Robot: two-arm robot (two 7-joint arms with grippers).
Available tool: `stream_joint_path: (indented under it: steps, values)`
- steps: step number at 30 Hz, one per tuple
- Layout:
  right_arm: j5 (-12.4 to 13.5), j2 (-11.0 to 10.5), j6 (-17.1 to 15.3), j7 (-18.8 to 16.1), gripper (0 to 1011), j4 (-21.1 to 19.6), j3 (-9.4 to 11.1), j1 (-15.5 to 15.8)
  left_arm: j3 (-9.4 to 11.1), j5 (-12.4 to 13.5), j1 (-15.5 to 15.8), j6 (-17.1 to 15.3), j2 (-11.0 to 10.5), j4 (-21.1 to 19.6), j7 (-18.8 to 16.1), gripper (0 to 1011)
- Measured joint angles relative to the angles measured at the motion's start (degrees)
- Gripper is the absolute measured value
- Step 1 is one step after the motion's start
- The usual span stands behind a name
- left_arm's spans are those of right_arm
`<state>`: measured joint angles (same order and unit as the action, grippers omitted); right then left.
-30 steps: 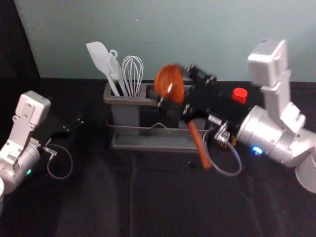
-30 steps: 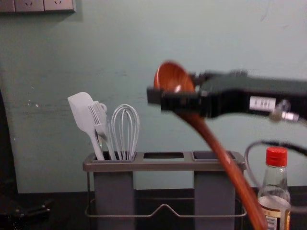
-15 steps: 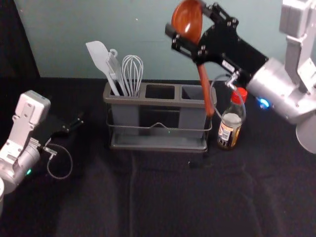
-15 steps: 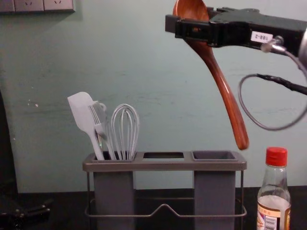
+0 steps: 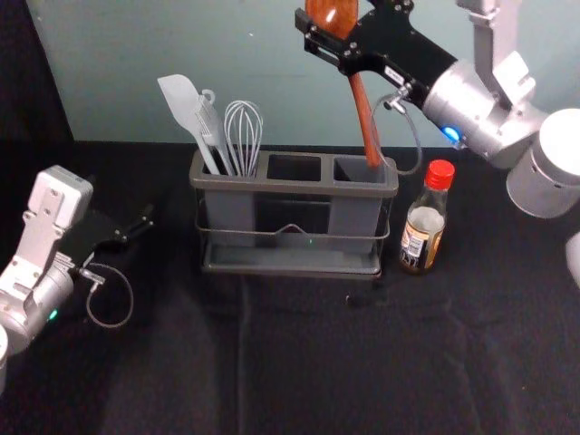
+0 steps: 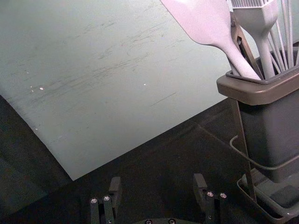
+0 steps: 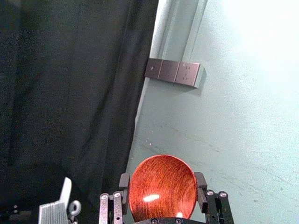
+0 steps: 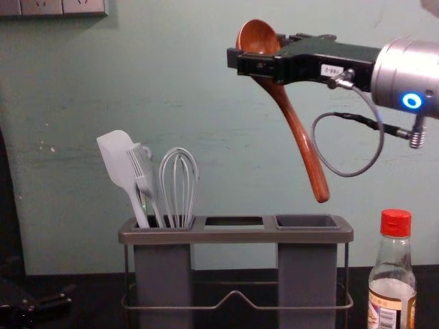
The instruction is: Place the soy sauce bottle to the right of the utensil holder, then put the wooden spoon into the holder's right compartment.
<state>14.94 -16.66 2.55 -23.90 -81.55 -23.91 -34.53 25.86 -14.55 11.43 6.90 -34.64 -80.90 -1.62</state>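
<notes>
"So, chest view?"

"Right gripper (image 8: 256,55) grips the tilted wooden spoon (image 8: 300,137) above the utensil holder (image 8: 233,236)'s right compartment (image 8: 306,274)."

"Head view?"

"Soy sauce bottle (image 5: 423,231) just right of it; left gripper (image 5: 147,223) parked left."

"Left wrist view?"

"Fingers (image 6: 115,190) wide apart."

A table (image 5: 344,372) spreads out under a black cloth (image 5: 163,381), with a soft crease running through it in front of the grey utensil holder (image 5: 299,188). The holder stands upright, its low tray at the bottom. Just beside it on the right, not touching, the soy sauce bottle (image 5: 422,237) stands upright with its red cap on. Near the holder's front right corner lies what may be a small dark scrap (image 5: 352,300), hard to make out against the cloth.
</notes>
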Motion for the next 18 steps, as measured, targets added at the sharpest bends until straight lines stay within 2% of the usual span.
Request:
stream_joint_path:
  steps: [3,12,18]
  values:
    - [-0.5,0.6,0.2,-0.1,837,1.6,-0.4,-0.9,0.0,0.0,0.0,0.0,0.0,0.0,0.0,1005]
    - [-1.8,3.1,2.4,-2.1,837,9.9,-1.7,-4.9,0.0,0.0,0.0,0.0,0.0,0.0,0.0,1005]
    - [-2.0,3.6,2.9,-2.7,837,11.5,-1.9,-5.3,0.0,0.0,0.0,0.0,0.0,0.0,0.0,1005]
